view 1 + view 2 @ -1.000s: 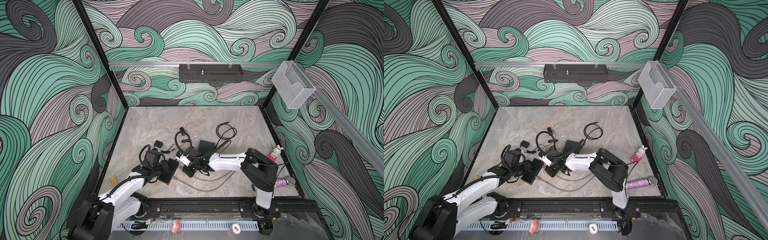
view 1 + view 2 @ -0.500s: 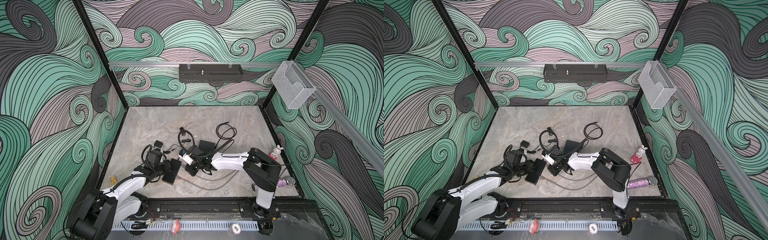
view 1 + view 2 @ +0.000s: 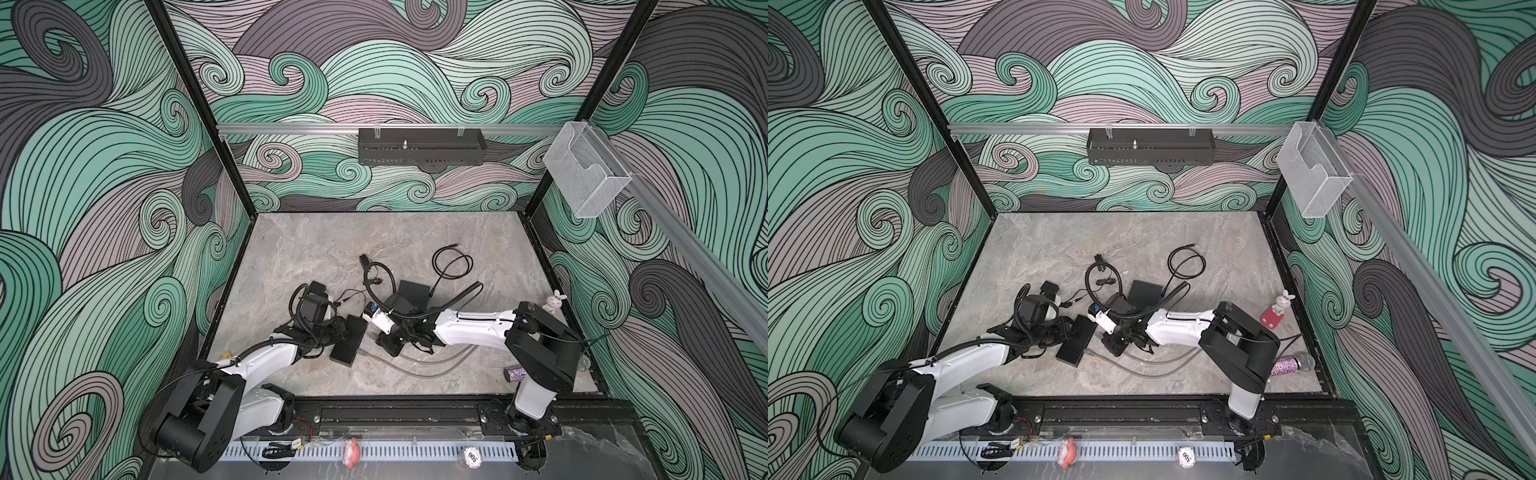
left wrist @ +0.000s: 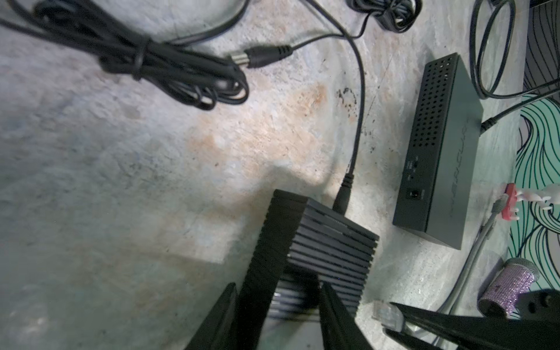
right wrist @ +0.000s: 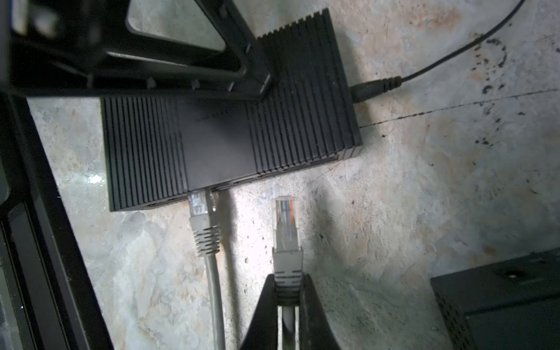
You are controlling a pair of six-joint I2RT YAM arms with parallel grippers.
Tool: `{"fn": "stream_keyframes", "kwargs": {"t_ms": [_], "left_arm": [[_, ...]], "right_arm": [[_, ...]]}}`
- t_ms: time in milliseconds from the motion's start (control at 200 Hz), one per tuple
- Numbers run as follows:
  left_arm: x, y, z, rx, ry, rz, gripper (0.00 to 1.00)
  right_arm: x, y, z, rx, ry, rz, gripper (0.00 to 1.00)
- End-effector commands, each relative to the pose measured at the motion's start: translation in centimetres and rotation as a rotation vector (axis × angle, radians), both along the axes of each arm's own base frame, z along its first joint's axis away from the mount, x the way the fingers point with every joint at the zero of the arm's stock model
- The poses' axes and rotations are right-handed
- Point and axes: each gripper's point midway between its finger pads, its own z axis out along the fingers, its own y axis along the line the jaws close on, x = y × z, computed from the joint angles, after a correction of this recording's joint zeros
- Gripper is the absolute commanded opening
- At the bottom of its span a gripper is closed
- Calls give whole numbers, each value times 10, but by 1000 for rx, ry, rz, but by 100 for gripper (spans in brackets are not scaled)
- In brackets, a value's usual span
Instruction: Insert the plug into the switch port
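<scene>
The right claw (image 5: 288, 278) is clamped on the grey rubber boot of a grey network cable's clear plastic plug (image 5: 285, 224). The plug juts out past the fingertips, tip foremost. It is aimed at the port face of the ribbed black switch box (image 5: 218, 139) but stands apart from it, with bare grey marble tabletop (image 5: 424, 197) between them. A second grey network cable (image 5: 203, 224) sits in a port just beside the held plug's line. A thin black power lead (image 5: 375, 85) enters the switch's short end.

In both top views the switch lies close by at about nine o'clock from the right claw. The left claw (image 4: 277, 286) is at about nine o'clock from the switch. Its fingers straddle the switch's body, one on each side; whether they press on it I cannot tell. A perforated black metal box (image 4: 439, 145) lies near, at about two o'clock from the switch.
</scene>
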Motion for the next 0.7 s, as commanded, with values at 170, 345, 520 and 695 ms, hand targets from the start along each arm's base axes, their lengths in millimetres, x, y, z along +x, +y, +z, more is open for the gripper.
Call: {"fn": "stream_keyframes", "kwargs": {"t_ms": [170, 345, 520, 695], "left_arm": [[-11, 4, -12, 57, 61, -36, 42], [-12, 3, -11, 53, 60, -41, 42], [-13, 3, -11, 52, 65, -41, 42], [-13, 3, -11, 51, 67, -43, 41]], "right_arm": [[0, 10, 2, -12, -31, 61, 0], [1, 14, -3, -32, -36, 74, 0], [4, 15, -6, -48, -39, 75, 0], [4, 14, -11, -63, -36, 71, 0]]}}
